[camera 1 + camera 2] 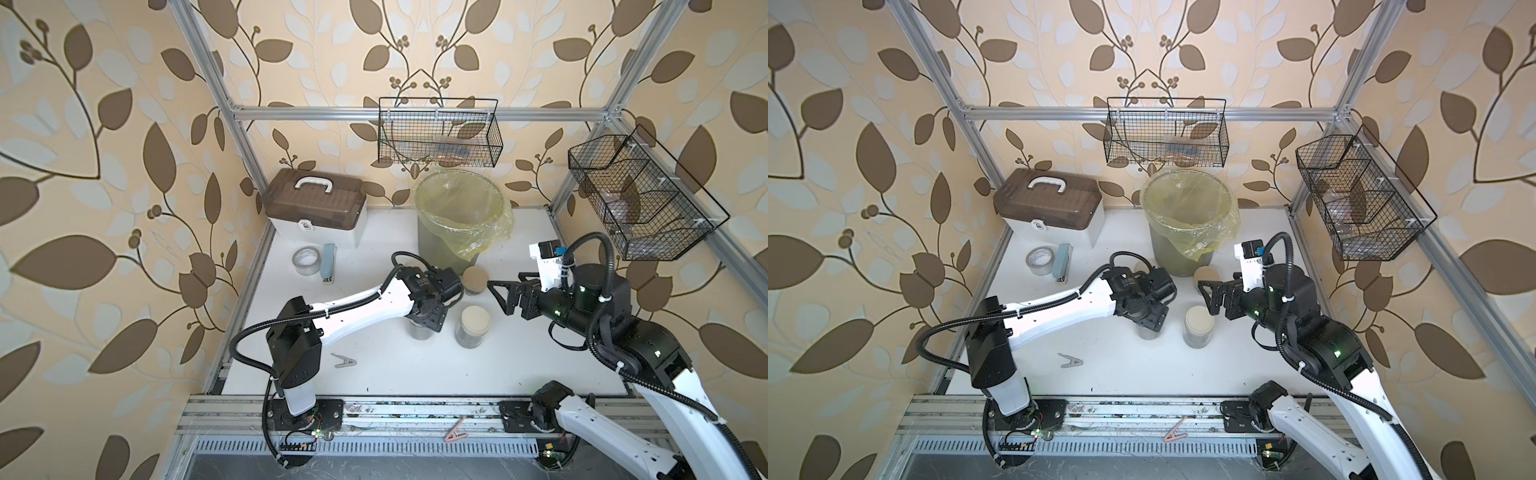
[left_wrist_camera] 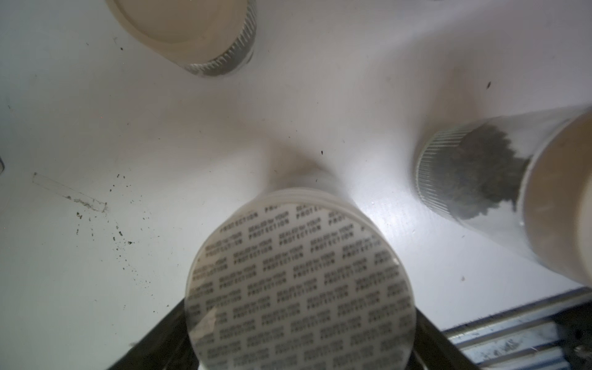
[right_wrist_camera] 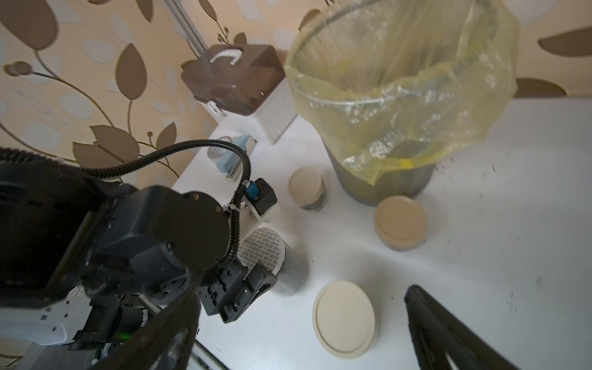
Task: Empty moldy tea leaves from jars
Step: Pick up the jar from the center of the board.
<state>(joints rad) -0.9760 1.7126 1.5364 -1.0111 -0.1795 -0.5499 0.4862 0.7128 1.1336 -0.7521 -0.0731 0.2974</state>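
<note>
Left wrist view: left gripper (image 2: 299,320) clamped on the print-lidded jar (image 2: 301,272).
Its fingers (image 2: 153,346) press the jar's two sides; the jar stands upright near the tabletop's (image 1: 415,374) middle. Right gripper (image 1: 497,297) hangs wide open and empty close by. A beige-lidded jar (image 2: 551,192) beside it shows dark tea leaves (image 2: 480,173) through the glass.

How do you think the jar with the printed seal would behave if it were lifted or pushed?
The printed-seal jar has a smooth, clear wall, so it could slip in a light grip. It stands taller than it is wide, so a push near its top would probably tip it. Being round, it would then likely roll.
</note>
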